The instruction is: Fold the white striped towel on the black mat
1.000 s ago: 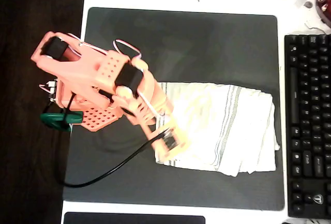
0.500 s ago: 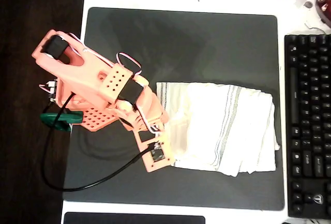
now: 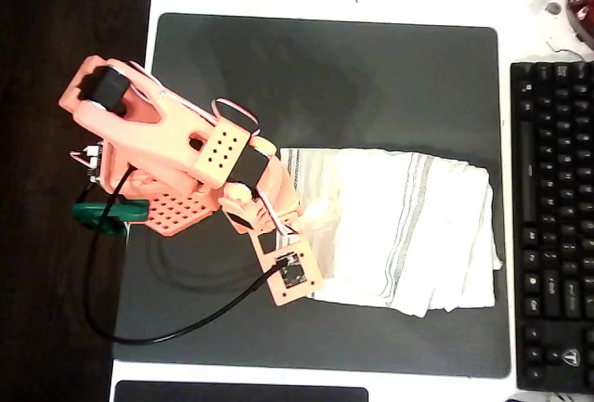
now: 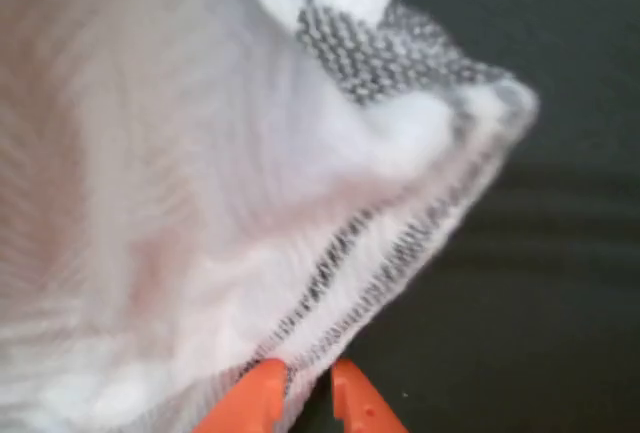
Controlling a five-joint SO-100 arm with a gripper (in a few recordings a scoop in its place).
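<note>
One rumpled, grey-striped white towel (image 3: 408, 230)

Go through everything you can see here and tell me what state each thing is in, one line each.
white striped towel: already folded over, layered and rumpled, lying on the mat, its left hem lifted between the fingers in the wrist view.
black mat: flat, bearing the towel.
gripper: at the towel's left edge, fingers nearly closed on the hem.
keyboard: flat on the table, right of the mat.
</note>
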